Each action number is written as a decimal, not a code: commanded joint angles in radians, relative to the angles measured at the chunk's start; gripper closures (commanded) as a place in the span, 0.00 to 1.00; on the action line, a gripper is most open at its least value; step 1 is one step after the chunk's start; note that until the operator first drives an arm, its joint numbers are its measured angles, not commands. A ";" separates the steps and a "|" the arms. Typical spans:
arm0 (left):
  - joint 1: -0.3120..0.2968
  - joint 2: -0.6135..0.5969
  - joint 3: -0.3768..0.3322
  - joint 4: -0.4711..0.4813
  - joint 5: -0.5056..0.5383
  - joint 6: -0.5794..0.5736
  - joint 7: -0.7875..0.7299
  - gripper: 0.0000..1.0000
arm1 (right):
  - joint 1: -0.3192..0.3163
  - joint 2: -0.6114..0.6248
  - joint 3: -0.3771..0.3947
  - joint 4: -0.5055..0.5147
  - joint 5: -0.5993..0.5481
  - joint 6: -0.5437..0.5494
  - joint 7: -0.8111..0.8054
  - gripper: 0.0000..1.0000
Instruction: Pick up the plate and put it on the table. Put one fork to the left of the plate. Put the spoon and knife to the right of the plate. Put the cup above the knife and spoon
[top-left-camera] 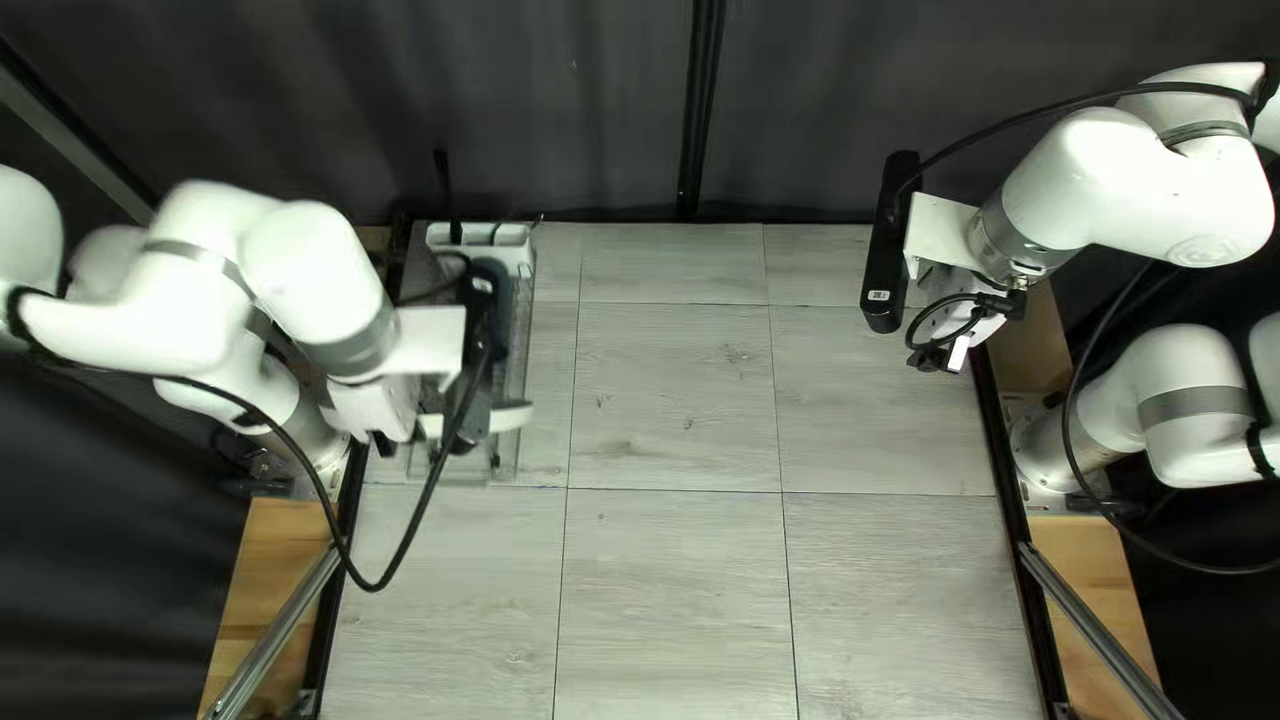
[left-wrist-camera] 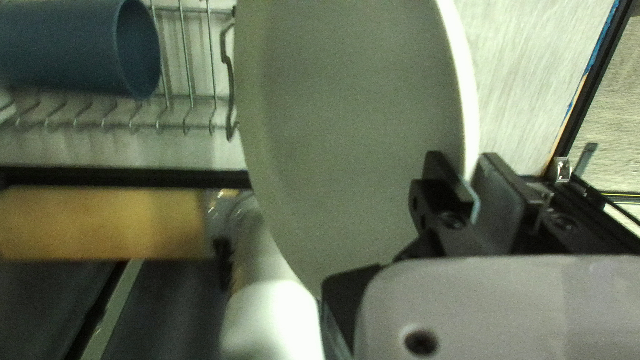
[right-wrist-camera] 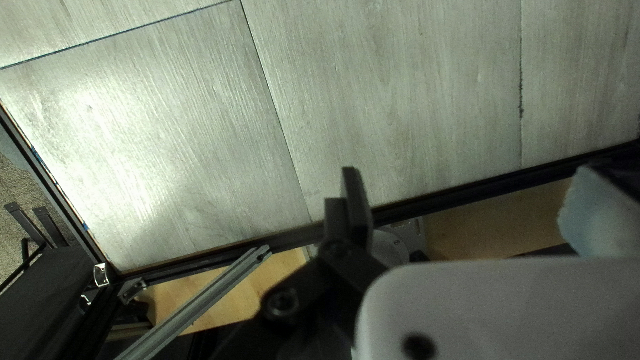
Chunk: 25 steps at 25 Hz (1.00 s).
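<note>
A white plate (left-wrist-camera: 345, 125) stands on edge, and my left gripper (left-wrist-camera: 465, 165) is shut on its rim, one black finger on each face. From above, the left gripper (top-left-camera: 478, 420) hangs over the near end of the wire dish rack (top-left-camera: 515, 340), with the plate's rim (top-left-camera: 508, 415) showing beside it. A blue cup (left-wrist-camera: 75, 47) lies on its side on the rack's wires, beyond the plate. My right gripper (top-left-camera: 940, 352) hovers at the table's right edge, open and empty; both of its fingers (right-wrist-camera: 354, 205) show in its wrist view. No fork, spoon or knife can be made out.
A white cutlery holder (top-left-camera: 478, 240) sits at the rack's far end. The grey table (top-left-camera: 680, 400) spreads between the arms. Black frame rails (right-wrist-camera: 450, 200) and wooden side boards (top-left-camera: 265, 560) border it.
</note>
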 commanded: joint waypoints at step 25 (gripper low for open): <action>-0.029 0.726 -0.358 0.161 0.448 -0.480 -0.136 1.00 | 0.000 0.000 0.000 0.000 0.000 0.000 0.000 0.00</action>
